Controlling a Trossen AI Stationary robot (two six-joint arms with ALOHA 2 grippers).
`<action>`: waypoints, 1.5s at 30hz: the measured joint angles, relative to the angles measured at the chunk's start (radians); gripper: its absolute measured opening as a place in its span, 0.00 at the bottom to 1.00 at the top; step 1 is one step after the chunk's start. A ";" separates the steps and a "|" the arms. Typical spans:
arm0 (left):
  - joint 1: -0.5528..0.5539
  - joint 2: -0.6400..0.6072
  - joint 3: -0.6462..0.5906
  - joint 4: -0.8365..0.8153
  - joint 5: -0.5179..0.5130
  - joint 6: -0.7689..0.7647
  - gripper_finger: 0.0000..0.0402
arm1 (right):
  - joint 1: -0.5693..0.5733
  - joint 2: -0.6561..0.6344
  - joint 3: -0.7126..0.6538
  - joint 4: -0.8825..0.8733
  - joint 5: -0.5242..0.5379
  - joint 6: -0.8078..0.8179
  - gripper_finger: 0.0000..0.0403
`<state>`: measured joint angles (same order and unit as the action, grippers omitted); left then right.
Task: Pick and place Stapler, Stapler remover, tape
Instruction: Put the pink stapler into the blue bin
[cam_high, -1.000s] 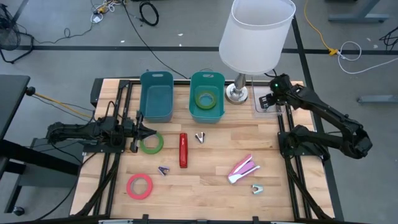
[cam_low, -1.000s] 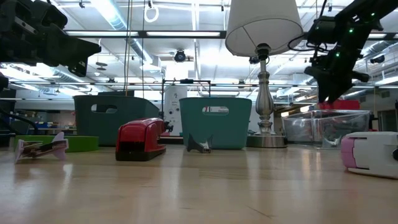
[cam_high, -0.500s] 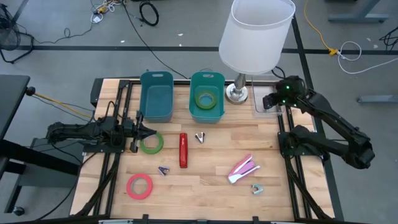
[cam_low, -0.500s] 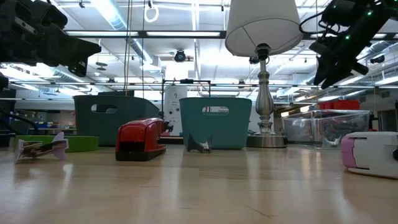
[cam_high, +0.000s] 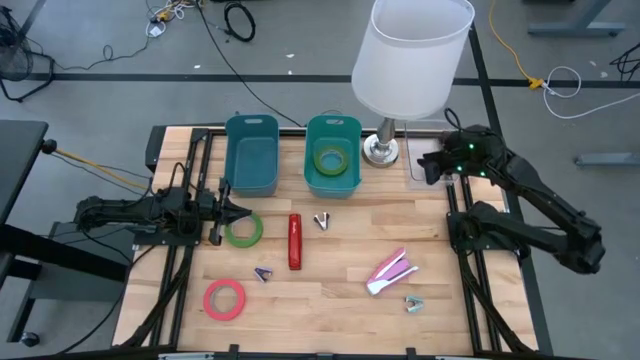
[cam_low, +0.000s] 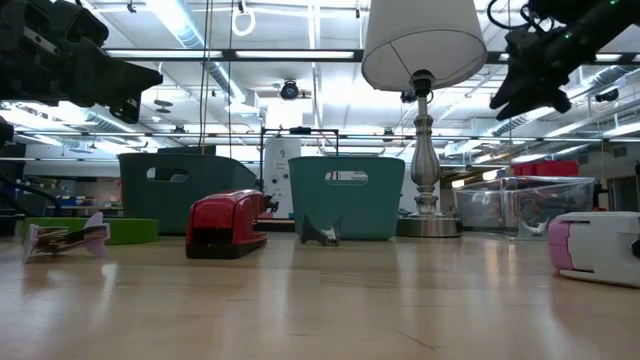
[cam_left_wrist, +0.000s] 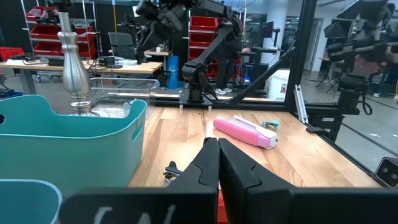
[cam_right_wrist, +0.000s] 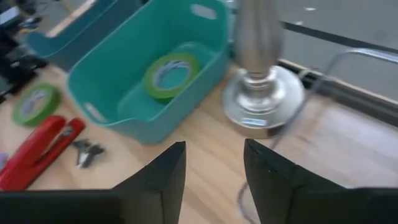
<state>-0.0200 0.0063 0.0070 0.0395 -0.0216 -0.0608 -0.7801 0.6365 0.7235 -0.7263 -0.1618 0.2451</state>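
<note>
— Up at two o'clock on the worktop (cam_high: 340, 300): right end effector (cam_high: 430, 165), fingers apart, gripping nothing, hanging over the clear tray (cam_high: 425, 160) beside the lamp base (cam_high: 380, 150).
— And at nine o'clock?
— Left end effector (cam_high: 240, 210), fingers pressed together, touching nothing, just beside the green tape (cam_high: 243, 230).
— Task items?
— Near the centre, red stapler (cam_high: 295, 241); staple remover (cam_high: 322, 219) just at its one o'clock. Pink stapler (cam_high: 391, 271) toward five o'clock, red tape (cam_high: 225, 299) at seven. Another green roll (cam_high: 331, 158) inside the teal bin (cam_high: 332, 182) at twelve.
</note>
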 joint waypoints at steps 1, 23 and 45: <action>0.000 0.000 0.000 0.000 0.000 0.000 0.01 | 0.012 0.000 0.000 0.002 -0.006 0.000 0.40; 0.000 0.000 0.000 0.000 0.000 0.000 0.01 | 0.365 -0.004 0.000 0.105 -0.015 0.008 0.40; 0.000 0.000 0.000 0.000 0.000 0.000 0.01 | 0.822 0.065 0.000 0.107 -0.040 0.027 0.40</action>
<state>-0.0198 0.0063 0.0068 0.0395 -0.0219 -0.0608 0.0421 0.7017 0.7238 -0.6190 -0.2017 0.2721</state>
